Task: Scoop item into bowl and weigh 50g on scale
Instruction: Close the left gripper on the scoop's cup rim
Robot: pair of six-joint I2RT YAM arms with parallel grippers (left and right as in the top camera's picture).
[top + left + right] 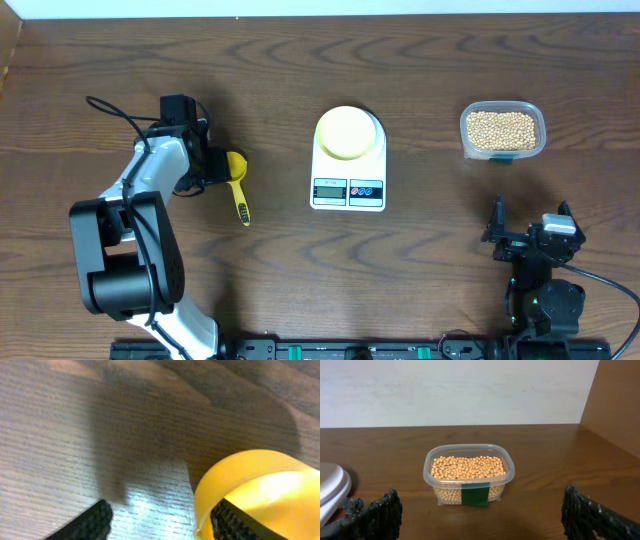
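The pale-yellow bowl (349, 132) stands on the white scale (348, 190) at mid-table. The beans (501, 127) fill a clear container (503, 152) at the back right; the right wrist view shows the beans (467, 466) straight ahead. A yellow scoop (243, 200) lies left of the scale. My left gripper (218, 166) is at its cup, open. In the left wrist view one finger (237, 522) sits inside the scoop's cup (250, 475), and the other finger (85, 524) rests on bare table well apart from the cup's wall. My right gripper (531, 222) is open and holds nothing.
The container (468, 482) carries a green label and sits a short way in front of my right gripper (481, 507). The scale's white edge (329, 487) shows at the left of that view. A raised wooden wall (615, 405) borders the table on the right.
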